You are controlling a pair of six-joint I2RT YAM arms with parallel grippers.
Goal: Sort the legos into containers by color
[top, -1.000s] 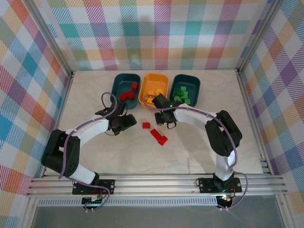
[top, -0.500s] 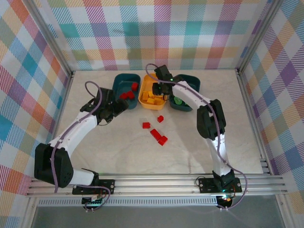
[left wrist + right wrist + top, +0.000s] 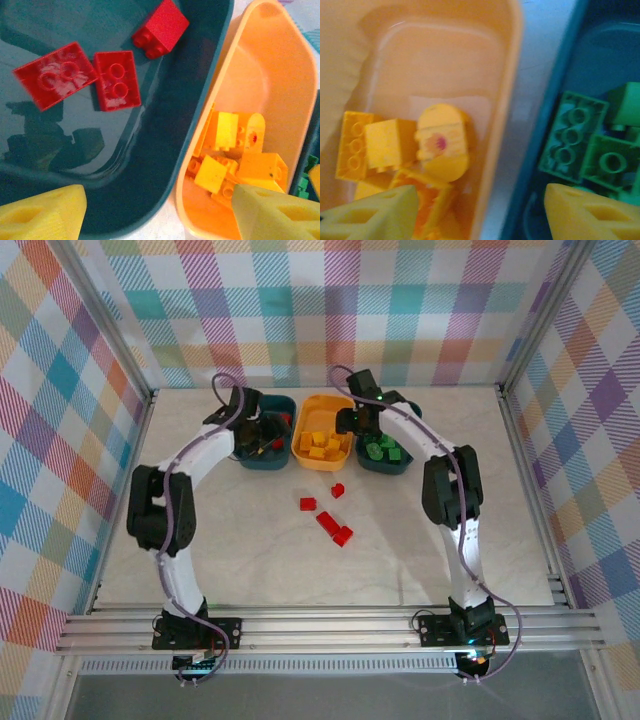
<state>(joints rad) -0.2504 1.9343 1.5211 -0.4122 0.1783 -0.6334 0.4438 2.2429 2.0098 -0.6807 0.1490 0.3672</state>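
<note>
Four red legos [image 3: 327, 521] lay loose on the bench [image 3: 250, 560], at six o'clock from the orange tub [image 3: 270, 75]. They were small, glossy, studded bricks. Other reds [image 3: 117, 80] sat in the left teal tub [image 3: 165, 130], yellows [image 3: 442, 135] in the orange one, and greens [image 3: 572, 135] in the right teal tub [image 3: 600, 50] at its three o'clock. The left end effector [image 3: 157, 195] hung wide and empty over the reds. The right end effector [image 3: 481, 192] was also spread and empty, straddling the orange and green tubs. I judged a fresh pick was due: reach toward six o'clock, pinch one red brick squarely, and carry it to the left tub.

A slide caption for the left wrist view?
Open left gripper over teal tub with three red bricks, beside orange tub.
</note>
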